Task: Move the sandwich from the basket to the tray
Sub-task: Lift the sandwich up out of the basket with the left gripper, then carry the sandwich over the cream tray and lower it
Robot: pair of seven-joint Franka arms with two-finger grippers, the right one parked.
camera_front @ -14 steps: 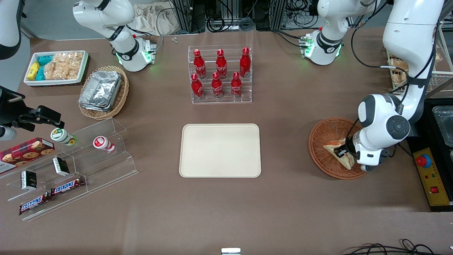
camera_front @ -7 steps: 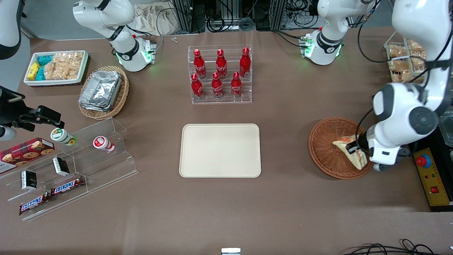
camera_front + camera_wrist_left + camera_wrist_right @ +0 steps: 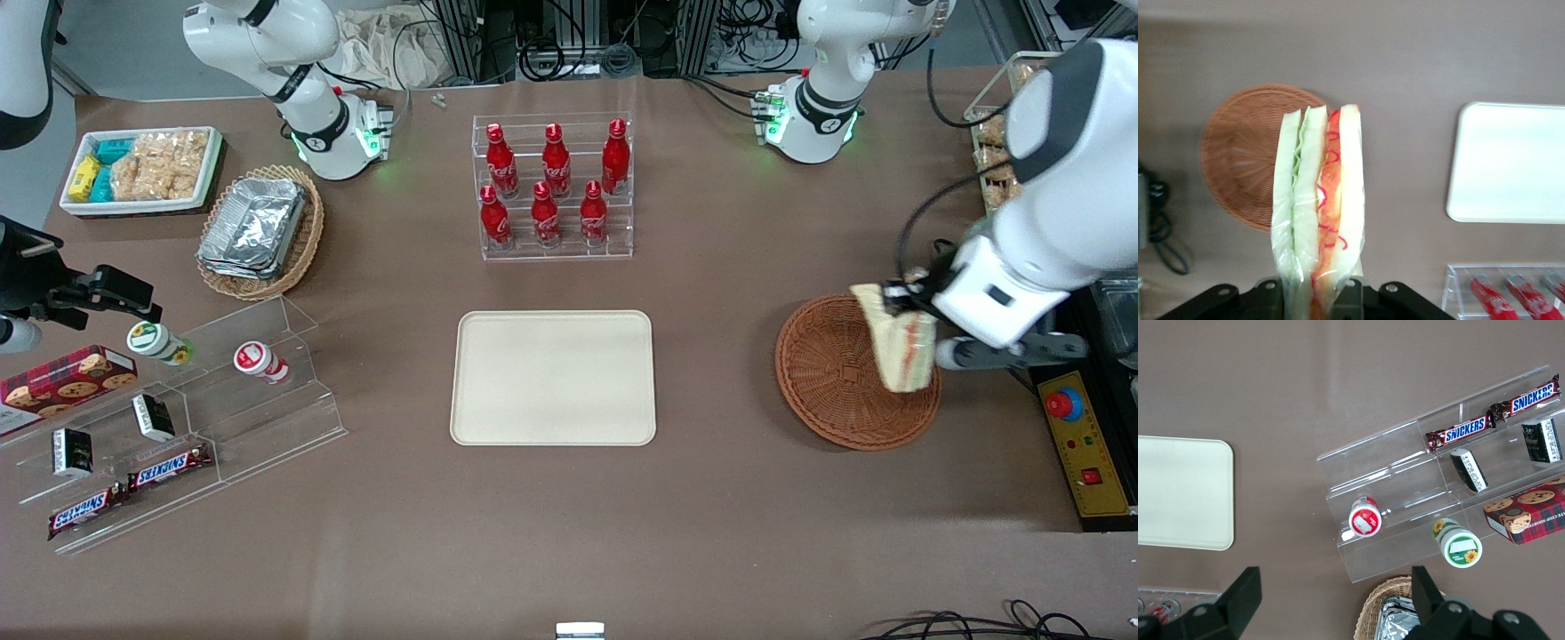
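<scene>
tray (image 3: 553, 378): flat on the table, bare, well apart from the basket toward the parked arm's end; its long side runs across the table. In the wrist view the tray (image 3: 1511, 163) shows clear of the sandwich.
basket (image 3: 845, 373): at the working arm's end, now holding nothing; the sandwich hangs above its edge nearest the working arm.
gripper (image 3: 911, 298): above the basket's farther edge, jaws clamped on the sandwich; in the wrist view the gripper (image 3: 1315, 293) pinches the wedge across its layers.
sandwich (image 3: 898, 342): lifted clear of the basket, in the air; its long axis reaches out roughly level from the jaws, the free end pointing away from the gripper. In the wrist view the sandwich (image 3: 1318, 213) shows its cut face, green and red filling between pale bread.
key relation: the tray lies sideways from the held wedge, toward the parked arm's end, with open table between.
next move, as I judge: carry across, then lower and lay the wedge down.
</scene>
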